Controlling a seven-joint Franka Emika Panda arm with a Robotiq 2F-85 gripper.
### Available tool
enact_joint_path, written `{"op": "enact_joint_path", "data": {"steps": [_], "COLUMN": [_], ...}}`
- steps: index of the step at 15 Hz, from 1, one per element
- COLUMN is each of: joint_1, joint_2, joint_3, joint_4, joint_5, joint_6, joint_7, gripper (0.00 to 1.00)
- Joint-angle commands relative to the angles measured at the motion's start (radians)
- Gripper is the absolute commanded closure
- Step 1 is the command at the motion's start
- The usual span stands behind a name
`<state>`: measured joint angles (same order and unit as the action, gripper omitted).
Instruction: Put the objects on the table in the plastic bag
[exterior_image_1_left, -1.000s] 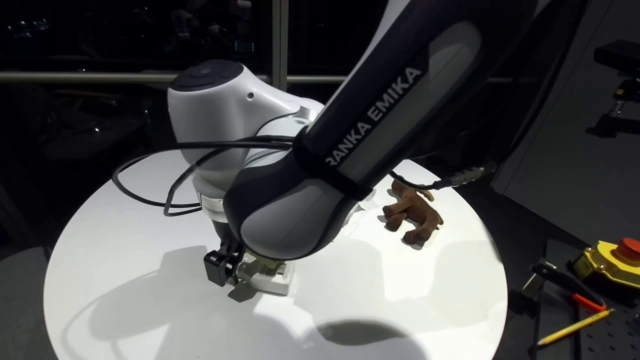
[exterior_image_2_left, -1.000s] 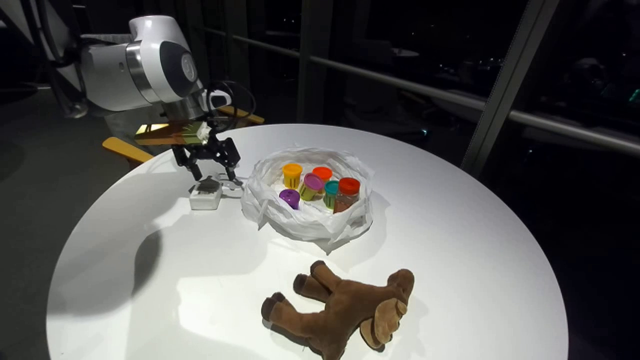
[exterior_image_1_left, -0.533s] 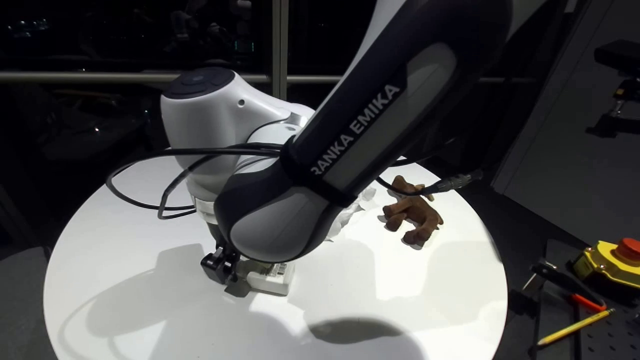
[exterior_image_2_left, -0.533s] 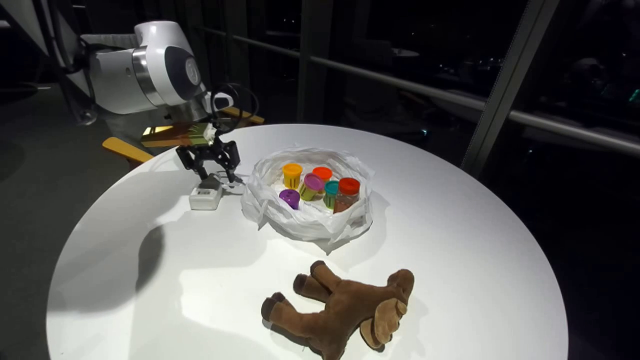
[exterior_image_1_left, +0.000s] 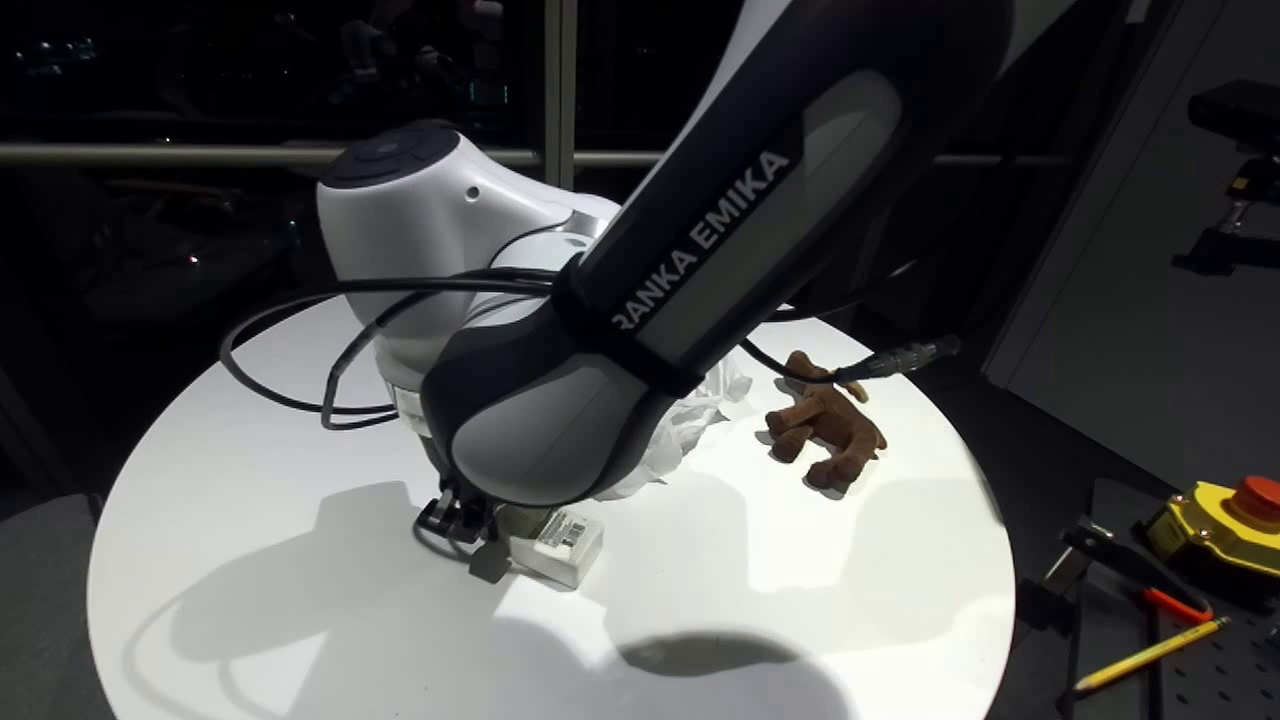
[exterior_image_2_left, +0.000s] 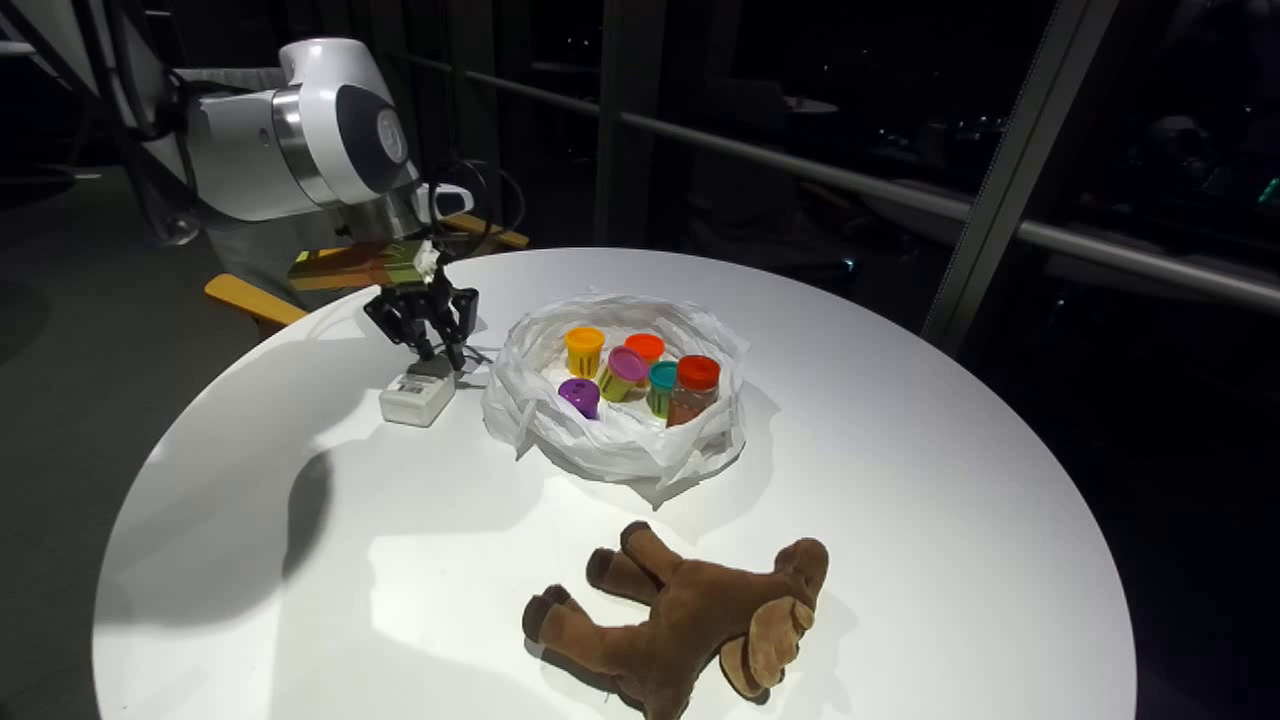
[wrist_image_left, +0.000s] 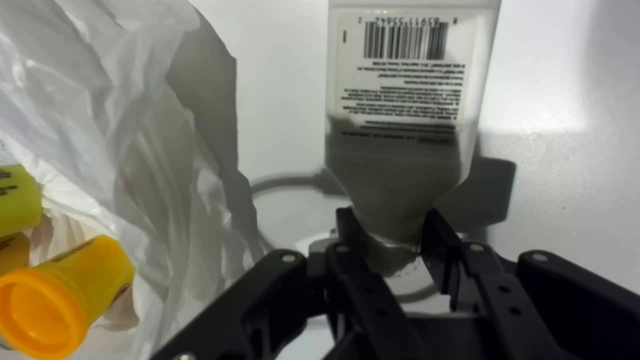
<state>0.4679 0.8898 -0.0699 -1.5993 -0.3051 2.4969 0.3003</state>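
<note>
White barcoded container (exterior_image_2_left: 414, 402): is lying left of the plastic bag (exterior_image_2_left: 620, 455). Fingers (wrist_image_left: 352, 255): are standing partly closed about its tapering end, most likely gripping it. Risk: sloping sides possibly slipping free on lifting.

I lean over a smooth, round white table (exterior_image_2_left: 960, 520), with my own grey shadow (exterior_image_1_left: 270, 600) spread across part of its top. Right on it sits the bag (exterior_image_2_left: 600, 455), thin, white and crumpled into a wide ring with its mouth open upward, and just beside the bag, apart from it, I see the packet (exterior_image_2_left: 415, 398), white and boxy, lying with its barcode side up. Well apart from the packet, and nearer the bag, lies the brown plush (exterior_image_2_left: 700, 610), down on its side with its legs stretched out.
</note>
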Motion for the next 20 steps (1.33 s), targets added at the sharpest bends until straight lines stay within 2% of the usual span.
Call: {"op": "enact_joint_path", "data": {"steps": [1, 6, 12, 16, 20], "joint_1": [-0.026, -0.095, -0.23, -0.279, -0.307], "joint_2": [-0.046, -0.238, -0.488, -0.534, -0.491], "joint_3": [0.011, 0.019, 0.067, 0.055, 0.064], "joint_4": [-0.02, -0.192, -0.424, -0.505, -0.541], "joint_5": [0.012, 0.06, 0.208, 0.283, 0.389], "joint_6": [-0.031, 0.052, 0.282, 0.494, 0.74], "joint_7": [-0.008, 0.022, -0.001, 0.017, 0.019], "gripper": [0.86, 0.87, 0.87, 0.87, 0.87]}}
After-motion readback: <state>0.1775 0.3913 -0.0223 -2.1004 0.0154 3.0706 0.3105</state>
